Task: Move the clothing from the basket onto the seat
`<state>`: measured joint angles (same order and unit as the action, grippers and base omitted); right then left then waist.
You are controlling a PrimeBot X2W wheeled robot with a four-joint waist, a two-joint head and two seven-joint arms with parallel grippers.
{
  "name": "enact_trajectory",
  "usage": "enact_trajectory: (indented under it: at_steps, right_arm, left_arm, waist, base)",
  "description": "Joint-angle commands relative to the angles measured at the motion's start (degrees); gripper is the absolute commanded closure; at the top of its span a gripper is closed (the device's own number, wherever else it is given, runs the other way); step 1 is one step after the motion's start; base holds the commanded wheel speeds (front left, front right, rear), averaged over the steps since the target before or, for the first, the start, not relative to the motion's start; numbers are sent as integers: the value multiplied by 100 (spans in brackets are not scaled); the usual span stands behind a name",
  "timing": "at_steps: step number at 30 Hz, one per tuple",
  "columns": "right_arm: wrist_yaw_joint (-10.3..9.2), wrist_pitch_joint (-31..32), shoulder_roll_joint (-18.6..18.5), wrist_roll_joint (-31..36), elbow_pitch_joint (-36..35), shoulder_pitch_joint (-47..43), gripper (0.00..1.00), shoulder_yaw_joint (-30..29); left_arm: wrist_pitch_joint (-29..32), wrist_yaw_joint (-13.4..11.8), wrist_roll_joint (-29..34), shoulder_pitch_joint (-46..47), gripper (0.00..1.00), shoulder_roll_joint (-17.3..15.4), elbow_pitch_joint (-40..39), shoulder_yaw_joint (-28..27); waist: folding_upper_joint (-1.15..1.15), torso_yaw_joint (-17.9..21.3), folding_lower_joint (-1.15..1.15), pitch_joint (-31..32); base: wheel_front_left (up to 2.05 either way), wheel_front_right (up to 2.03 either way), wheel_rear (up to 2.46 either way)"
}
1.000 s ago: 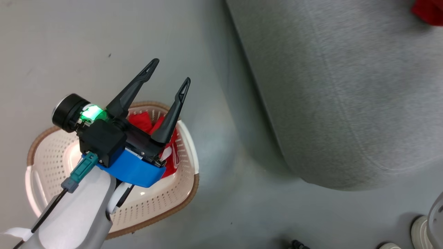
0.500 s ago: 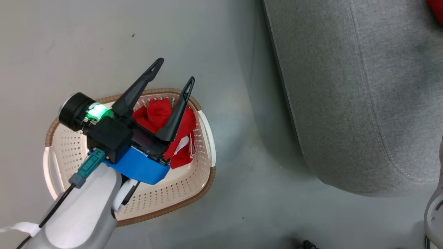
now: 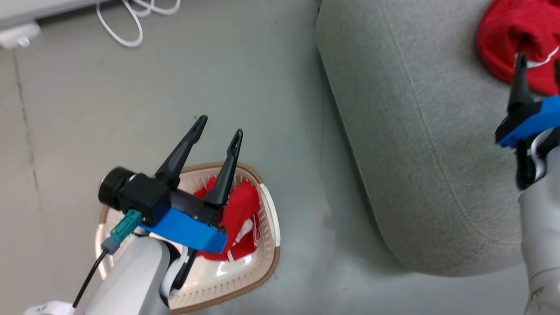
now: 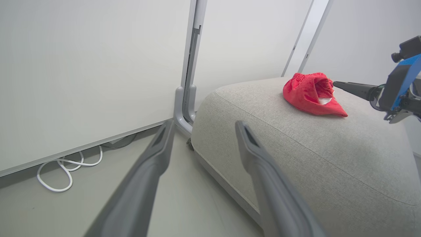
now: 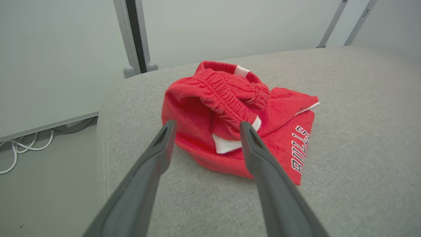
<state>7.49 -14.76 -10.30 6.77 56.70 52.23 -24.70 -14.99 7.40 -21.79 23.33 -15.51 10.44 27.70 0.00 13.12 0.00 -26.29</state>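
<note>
The right tool, fingers spread and empty, hovers just short of a crumpled red knit piece lying on the grey seat, while the left tool, likewise spread and holding nothing, hangs above the basket on the floor, a red-and-white garment inside it.

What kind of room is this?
Probably a lab or office corner set up like a living room: a grey sofa, a laundry basket on a bare floor, plain white wall panels and a loose white cable.
</note>
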Motion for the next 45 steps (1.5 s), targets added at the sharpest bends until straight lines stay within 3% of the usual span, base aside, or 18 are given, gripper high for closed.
enact_trajectory:
  at_steps: [1, 9, 24, 35, 45]
  right_arm:
    - [1, -29, 70, -93, -95, -237, 0, 118]
    - [1, -43, 376, -593, -1350, -1634, 0, 892]
    - [2, 161, 744, -1307, -3984, -4331, 0, 1344]
    - [2, 546, 739, -1481, -4637, -5158, 0, 1979]
    - [2, 706, 739, -1402, -4947, -5238, 0, 2031]
  left_arm:
    - [-27, 8, -39, -160, 0, 66, 44, -102]
    - [-27, 8, 1, -852, 0, 361, 287, -610]
    - [-27, 8, 88, -1458, 0, 584, 843, -1348]
    - [-27, 8, 96, -1680, 0, 592, 1215, -1694]
    - [-27, 8, 108, -1595, 0, 566, 1274, -1721]
  waist:
    - [0, -109, 0, 607]
    - [0, -498, 0, 1507]
    - [0, -1527, 0, 2283]
    - [0, -1862, 0, 2547]
    - [0, -1916, 0, 2556]
  base:
    - [0, 0, 0]
    - [0, 0, 0]
    - [0, 0, 0]
    - [0, 0, 0]
    - [0, 0, 0]
